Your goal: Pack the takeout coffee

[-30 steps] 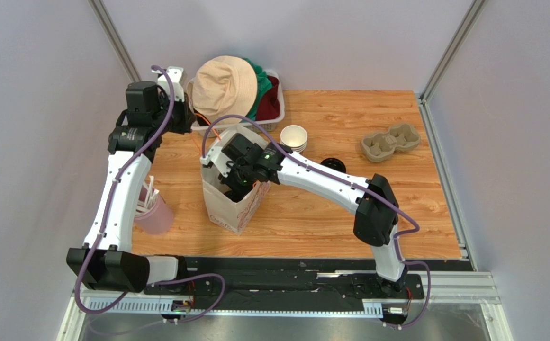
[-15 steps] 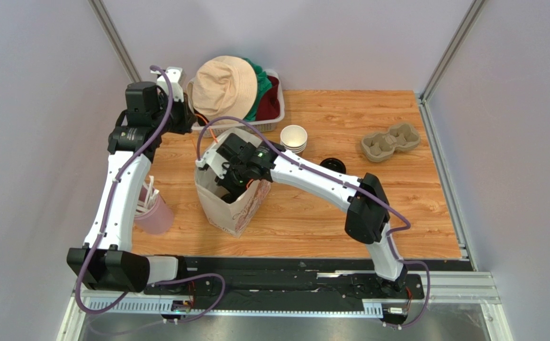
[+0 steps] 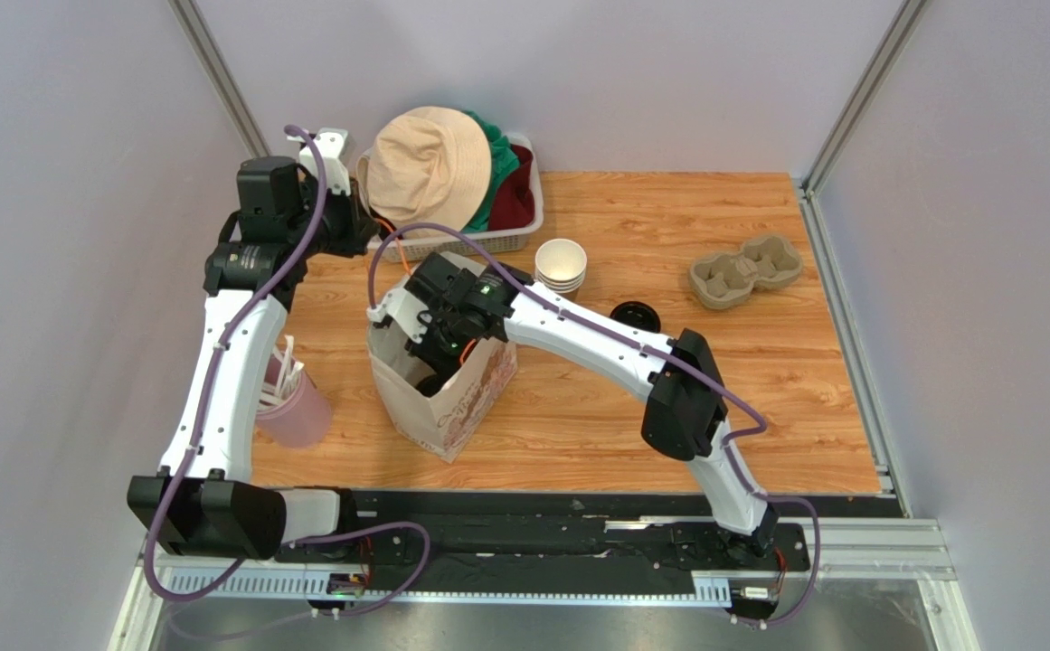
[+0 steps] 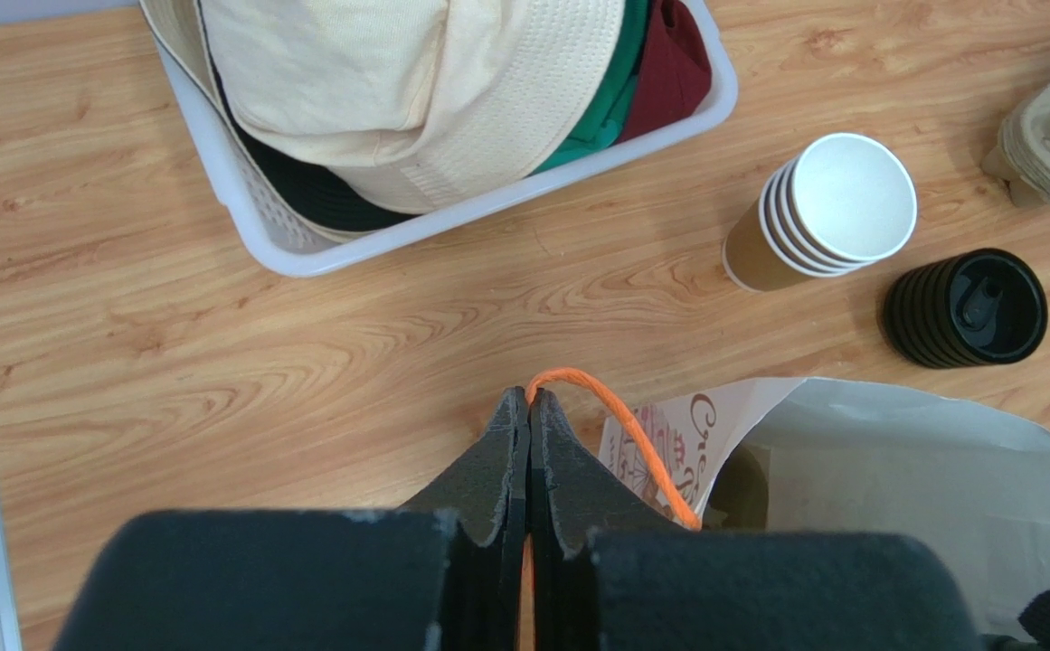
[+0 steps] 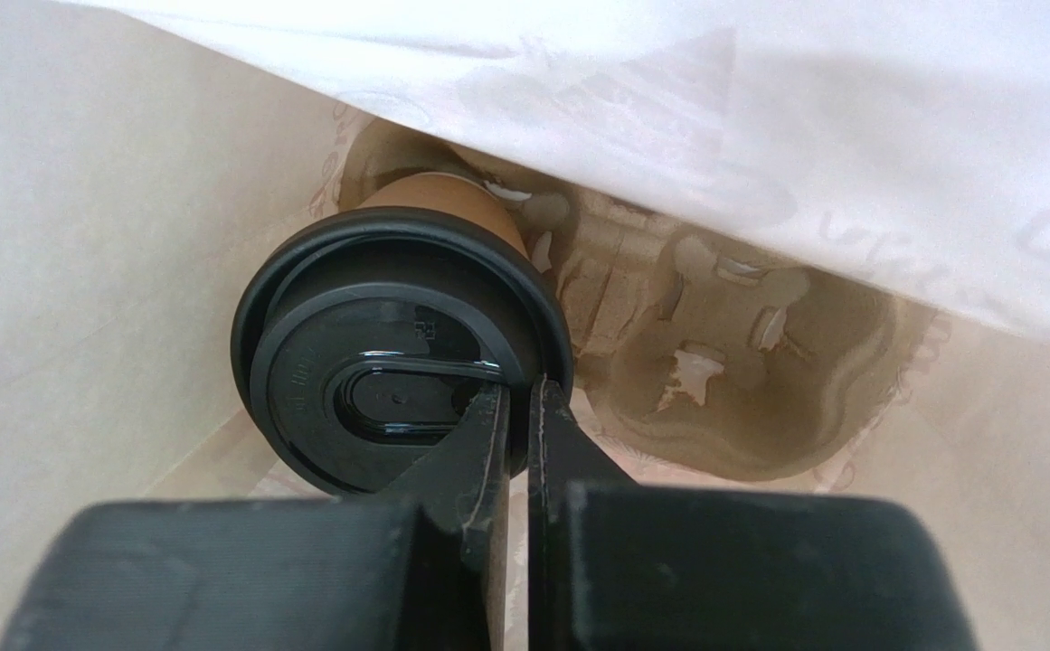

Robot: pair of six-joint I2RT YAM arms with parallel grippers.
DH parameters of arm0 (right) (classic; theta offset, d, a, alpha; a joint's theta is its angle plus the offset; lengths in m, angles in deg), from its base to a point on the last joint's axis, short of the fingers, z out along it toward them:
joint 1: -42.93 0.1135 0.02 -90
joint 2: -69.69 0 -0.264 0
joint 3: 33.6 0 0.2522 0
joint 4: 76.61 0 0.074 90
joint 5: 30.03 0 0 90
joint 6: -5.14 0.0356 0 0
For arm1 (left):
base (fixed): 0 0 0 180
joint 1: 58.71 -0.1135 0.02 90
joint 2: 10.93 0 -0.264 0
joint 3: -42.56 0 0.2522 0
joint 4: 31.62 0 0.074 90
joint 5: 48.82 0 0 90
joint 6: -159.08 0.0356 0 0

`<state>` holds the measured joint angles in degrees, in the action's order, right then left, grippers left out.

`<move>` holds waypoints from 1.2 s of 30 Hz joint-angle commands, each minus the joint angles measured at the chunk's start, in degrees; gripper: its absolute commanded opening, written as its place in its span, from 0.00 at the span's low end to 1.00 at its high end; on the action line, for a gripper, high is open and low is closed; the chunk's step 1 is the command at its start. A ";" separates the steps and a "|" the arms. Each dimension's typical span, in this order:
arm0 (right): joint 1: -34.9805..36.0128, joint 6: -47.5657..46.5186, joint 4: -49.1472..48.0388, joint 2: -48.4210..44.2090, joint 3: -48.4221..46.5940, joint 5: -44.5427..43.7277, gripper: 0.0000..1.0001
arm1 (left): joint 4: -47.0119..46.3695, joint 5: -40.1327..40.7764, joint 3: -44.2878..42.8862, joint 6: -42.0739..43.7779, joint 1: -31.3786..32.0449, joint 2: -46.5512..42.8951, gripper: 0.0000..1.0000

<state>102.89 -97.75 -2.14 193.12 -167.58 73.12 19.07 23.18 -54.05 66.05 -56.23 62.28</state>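
Note:
The takeout coffee [image 5: 381, 366], a kraft-brown cup with a black lid, stands in the left slot of a pulp cup carrier [image 5: 748, 366] at the bottom of the white paper bag [image 5: 109, 204]. My right gripper [image 5: 519, 393] reaches down into the bag [image 3: 455, 400] and is shut on the lid's right rim. In the top view the right gripper [image 3: 431, 350] is partly hidden inside the bag's mouth. My left gripper [image 4: 529, 400] is shut on the bag's orange string handle [image 4: 625, 434] and holds it up at the bag's far left side [image 3: 370, 238].
A stack of empty paper cups [image 3: 560, 261] and a stack of bare black lids [image 3: 635, 315] stand right of the bag. A white basket [image 3: 523, 224] of hats is behind it. A second pulp carrier [image 3: 745, 270] lies far right. A pink cup of straws [image 3: 296, 407] stands near left.
My right arm has moved slightly left in the bag. The bag has shifted left and leans more. The left arm has held still.

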 commanded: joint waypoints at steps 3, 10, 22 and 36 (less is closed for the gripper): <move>1.21 -1.44 8.20 3.83 -1.68 3.29 0.08 | -3.79 -0.54 -0.03 -0.93 -0.72 -2.28 0.00; 1.21 -1.97 6.71 1.90 -1.59 2.59 0.41 | -3.88 -0.90 0.06 -0.93 -0.72 -2.20 0.00; 1.21 -3.46 4.95 -3.55 -4.05 1.53 0.98 | -3.97 -1.16 0.41 -0.93 -0.72 -2.28 0.00; 1.21 -4.52 1.44 -8.91 -1.86 2.85 0.99 | -4.32 -1.69 0.76 -0.75 -0.72 -2.19 0.06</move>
<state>103.55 -101.35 1.36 186.87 -169.18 74.36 18.22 21.74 -53.31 65.70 -56.29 61.82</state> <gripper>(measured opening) 0.986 0.053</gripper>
